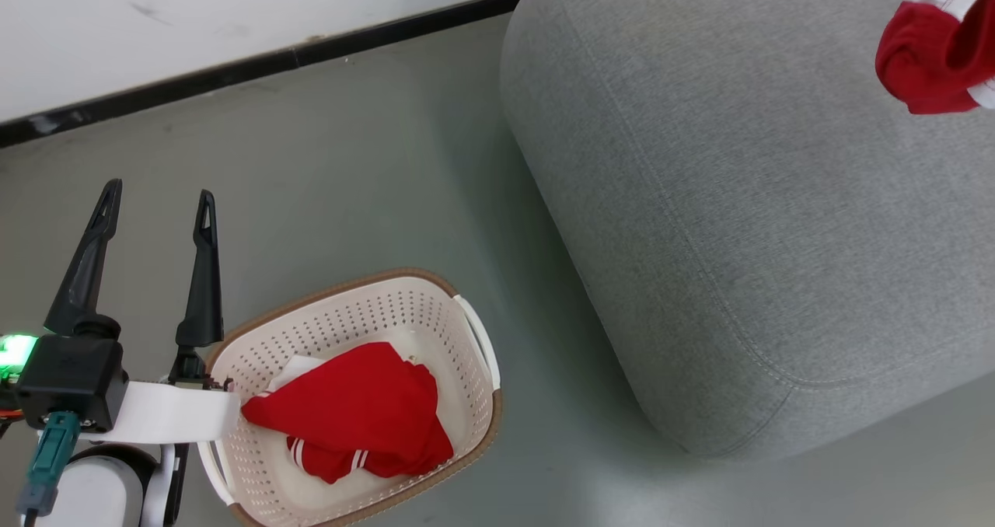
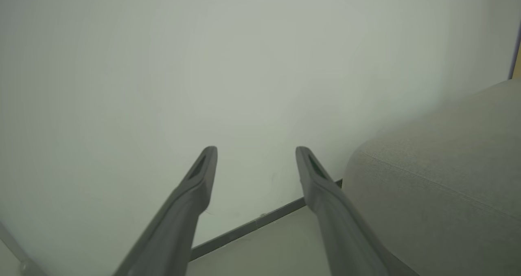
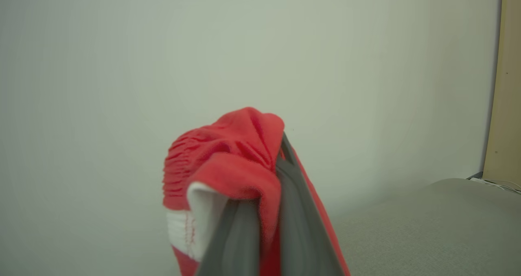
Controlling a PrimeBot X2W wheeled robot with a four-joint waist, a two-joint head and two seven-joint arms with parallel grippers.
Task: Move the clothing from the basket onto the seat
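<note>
Well, readable writing first: a white patch (image 1: 298, 369) peeks from under the cloth in the basket (image 1: 365, 280), at lower centre-left of the head view. It is too small to tell whether it bears print. The basket garment (image 1: 365, 403) lies crumpled on the basket's bottom. Its long axis runs from a pointed corner at the left, near the rim, down to the right, and a cuff with white stripes shows at its lower edge. The basket stands on the grey floor (image 1: 350, 162), near the seat (image 1: 738, 200) but apart from it, its own length running from lower left to upper right of the frame.

The held garment (image 1: 929, 68) hangs at the upper right corner of the head view, over the seat. In the right wrist view the right gripper (image 3: 280, 158) has its jaws closed on this garment, whose gathered waistband and white band bunch left of the fingers. The left gripper (image 1: 159, 193), at lower left, points up the frame with its jaws wide apart. In the left wrist view it faces the wall (image 2: 163, 64).
</note>
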